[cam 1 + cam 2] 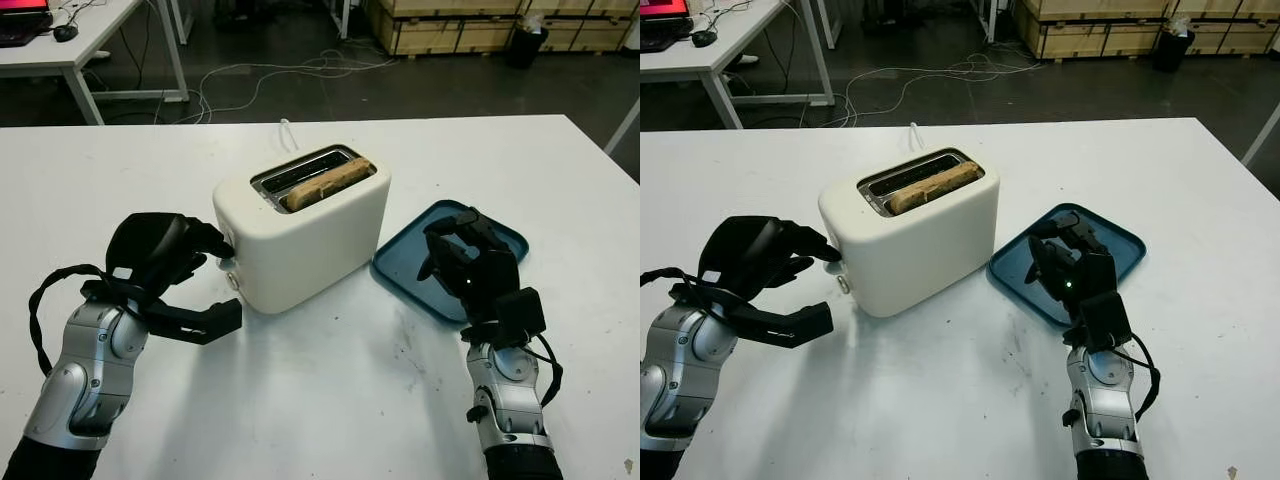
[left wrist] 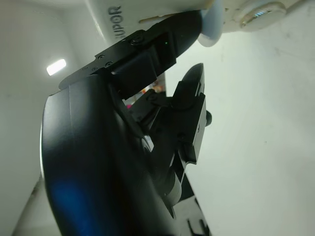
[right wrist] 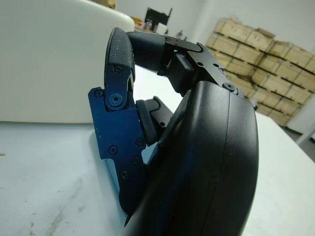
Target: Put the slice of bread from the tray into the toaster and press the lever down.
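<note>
**Robot hand at toaster lever, bread already in slot**

The robot's left hand [image 1: 175, 265], a glossy black three-finger unit on a brushed-metal forearm, reaches to the end face of a cream-white toaster [image 1: 305, 235], with one fingertip [image 2: 177, 39] on the pale, rounded lever [image 2: 212, 29] just above a small round knob [image 1: 233, 282]. Its thumb juts out low over the tabletop, apart from the upper fingers, and the hand holds nothing. The slice of bread [image 1: 325, 183], tan and rough-crusted, stands on edge in the nearer of the two chrome-rimmed slots, its top edge showing above the smooth, round-cornered body. To the toaster's right lies a shallow teal tray [image 1: 1120, 240] with rounded corners and a low raised rim. The right hand [image 1: 1070, 265] hangs over the tray's near part, its ribbed finger pads curled inward on nothing. Toaster and tray sit on a white table [image 1: 330, 400] marked with faint scuffs and crumbs. A white cord [image 1: 288, 133] trails from the toaster's back. Stacked wooden crates [image 1: 460, 25] line the dark floor beyond.
</note>
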You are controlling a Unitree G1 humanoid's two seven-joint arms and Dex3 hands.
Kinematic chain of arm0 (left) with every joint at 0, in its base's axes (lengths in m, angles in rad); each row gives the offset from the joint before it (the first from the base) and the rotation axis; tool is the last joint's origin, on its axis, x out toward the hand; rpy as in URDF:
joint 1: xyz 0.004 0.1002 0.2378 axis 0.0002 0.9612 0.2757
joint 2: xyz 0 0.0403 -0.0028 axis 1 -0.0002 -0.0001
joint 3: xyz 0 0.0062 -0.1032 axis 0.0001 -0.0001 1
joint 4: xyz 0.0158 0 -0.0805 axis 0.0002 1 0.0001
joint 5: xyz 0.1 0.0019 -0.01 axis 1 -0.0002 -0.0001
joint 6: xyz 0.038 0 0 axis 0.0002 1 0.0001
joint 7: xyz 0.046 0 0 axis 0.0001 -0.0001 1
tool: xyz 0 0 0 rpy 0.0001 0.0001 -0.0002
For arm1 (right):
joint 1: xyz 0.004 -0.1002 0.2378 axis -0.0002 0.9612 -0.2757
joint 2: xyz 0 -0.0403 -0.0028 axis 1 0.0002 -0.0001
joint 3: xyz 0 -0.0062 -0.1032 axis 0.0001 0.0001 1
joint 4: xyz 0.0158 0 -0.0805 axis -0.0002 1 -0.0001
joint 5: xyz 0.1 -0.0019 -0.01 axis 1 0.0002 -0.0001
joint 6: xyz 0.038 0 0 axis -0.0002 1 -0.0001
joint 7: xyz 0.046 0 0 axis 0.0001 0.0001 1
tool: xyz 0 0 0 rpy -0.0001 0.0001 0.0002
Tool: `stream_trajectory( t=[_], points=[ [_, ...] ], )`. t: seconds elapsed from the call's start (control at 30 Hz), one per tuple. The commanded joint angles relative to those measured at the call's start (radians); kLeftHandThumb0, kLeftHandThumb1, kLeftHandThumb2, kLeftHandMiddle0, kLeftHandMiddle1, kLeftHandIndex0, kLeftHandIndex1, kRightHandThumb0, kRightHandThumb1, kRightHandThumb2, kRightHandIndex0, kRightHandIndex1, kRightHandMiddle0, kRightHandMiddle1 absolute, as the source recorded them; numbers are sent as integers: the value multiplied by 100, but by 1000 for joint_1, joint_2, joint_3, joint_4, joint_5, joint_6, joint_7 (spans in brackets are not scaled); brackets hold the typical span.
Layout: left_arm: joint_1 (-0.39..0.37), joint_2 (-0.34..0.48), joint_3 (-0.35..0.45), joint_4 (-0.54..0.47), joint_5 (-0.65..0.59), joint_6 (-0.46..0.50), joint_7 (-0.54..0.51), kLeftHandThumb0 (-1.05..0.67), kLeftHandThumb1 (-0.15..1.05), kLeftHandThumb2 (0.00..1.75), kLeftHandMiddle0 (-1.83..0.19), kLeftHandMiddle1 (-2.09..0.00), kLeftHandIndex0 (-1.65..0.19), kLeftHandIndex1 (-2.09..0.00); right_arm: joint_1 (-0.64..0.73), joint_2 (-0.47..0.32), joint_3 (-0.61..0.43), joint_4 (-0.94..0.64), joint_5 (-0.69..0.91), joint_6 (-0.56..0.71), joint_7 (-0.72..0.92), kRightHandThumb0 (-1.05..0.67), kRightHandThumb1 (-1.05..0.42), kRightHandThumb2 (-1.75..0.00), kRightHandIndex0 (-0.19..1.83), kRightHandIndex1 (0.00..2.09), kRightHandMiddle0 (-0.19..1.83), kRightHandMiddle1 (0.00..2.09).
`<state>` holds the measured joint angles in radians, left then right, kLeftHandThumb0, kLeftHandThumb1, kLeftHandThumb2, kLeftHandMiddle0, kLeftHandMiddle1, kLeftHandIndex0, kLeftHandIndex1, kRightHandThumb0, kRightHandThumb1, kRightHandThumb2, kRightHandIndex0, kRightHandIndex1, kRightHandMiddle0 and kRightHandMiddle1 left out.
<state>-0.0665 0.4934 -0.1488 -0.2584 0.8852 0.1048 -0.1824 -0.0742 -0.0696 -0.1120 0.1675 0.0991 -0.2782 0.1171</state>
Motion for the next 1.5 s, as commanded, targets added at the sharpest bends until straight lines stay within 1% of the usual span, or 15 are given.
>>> stream_trajectory(
  t=[0.0, 0.23, 0.3, 0.33, 0.37, 0.43, 0.7, 0.77, 0.87, 1.0, 1.1, 1.17, 1.23, 1.3, 1.47],
  points=[
    [67, -24, -94, 72, 29, 21, -57, 14, 89, 0, -98, -150, -134, -2, 4, -6, -2, -7, 12, -18, 11, -42, -92, -35, 95, 175, 66, 175],
    [119, -79, -169, 153, 41, 96, -9, 16, 91, 1, -89, -148, -141, -6, 15, -1, -3, -21, 10, -13, 11, -42, -92, -34, 95, 175, 66, 175],
    [124, -88, -182, 168, 46, 124, -4, 15, 92, 2, -94, -122, -129, -3, 19, -4, 0, -31, 5, -4, 10, -42, -92, -35, 94, 175, 66, 175],
    [124, -92, -186, 171, 46, 138, -11, 14, 92, 3, -94, -119, -128, -3, 21, -5, 2, -35, 2, 0, 9, -42, -92, -35, 95, 175, 66, 175],
    [122, -96, -187, 177, 38, 145, -14, 14, 92, 4, -93, -120, -127, -3, 21, -5, 2, -33, 3, -1, 11, -42, -92, -35, 95, 175, 66, 175],
    [121, -101, -189, 191, 27, 149, -7, 14, 92, 8, -84, -133, -128, -5, 20, -5, 2, -27, 7, -7, 17, -42, -92, -35, 95, 175, 67, 175],
    [124, -102, -196, 217, 14, 146, 5, 15, 92, 7, -83, -139, -130, -7, 32, -7, 7, -53, -6, 15, 8, -43, -92, -34, 96, 175, 67, 175],
    [126, -97, -198, 219, 16, 139, 11, 15, 92, 5, -83, -132, -126, -5, 33, -6, 7, -51, -3, 11, 10, -43, -92, -34, 96, 175, 67, 175],
    [120, -96, -206, 213, 11, 171, -46, 14, 92, 12, -82, -120, -122, -3, 31, -7, 7, -45, 4, 10, 17, -43, -92, -34, 96, 175, 66, 175],
    [110, -86, -221, 225, 8, 167, -60, 13, 92, 11, -85, -117, -127, -5, 30, -11, 8, -43, 1, 17, 19, -43, -92, -35, 96, 175, 66, 175],
    [107, -87, -206, 202, -16, 163, -43, 17, 92, 8, -88, -111, -123, -3, 27, -12, 7, -42, 4, 19, 20, -43, -92, -35, 95, 175, 66, 175],
    [98, -90, -187, 158, -33, 169, -38, 15, 92, 9, -96, -99, -122, -2, 24, -12, 6, -36, 7, 14, 24, -42, -92, -35, 95, 175, 66, 175],
    [88, -89, -166, 121, -54, 148, 1, 16, 92, 9, -98, -113, -129, -6, 21, -18, 9, -30, 5, 9, 35, -42, -92, -36, 95, 175, 65, 175],
    [77, -95, -143, 81, -87, 133, 32, 16, 92, 12, -98, -125, -127, -5, 20, -27, 13, -27, 3, 11, 48, -44, -92, -36, 94, 175, 64, 175],
    [48, -113, -102, 0, -150, 108, 86, 13, 92, 21, -100, -135, -123, -3, 11, -34, 14, -14, 17, 2, 74, -45, -92, -35, 95, 175, 64, 175]
  ],
)
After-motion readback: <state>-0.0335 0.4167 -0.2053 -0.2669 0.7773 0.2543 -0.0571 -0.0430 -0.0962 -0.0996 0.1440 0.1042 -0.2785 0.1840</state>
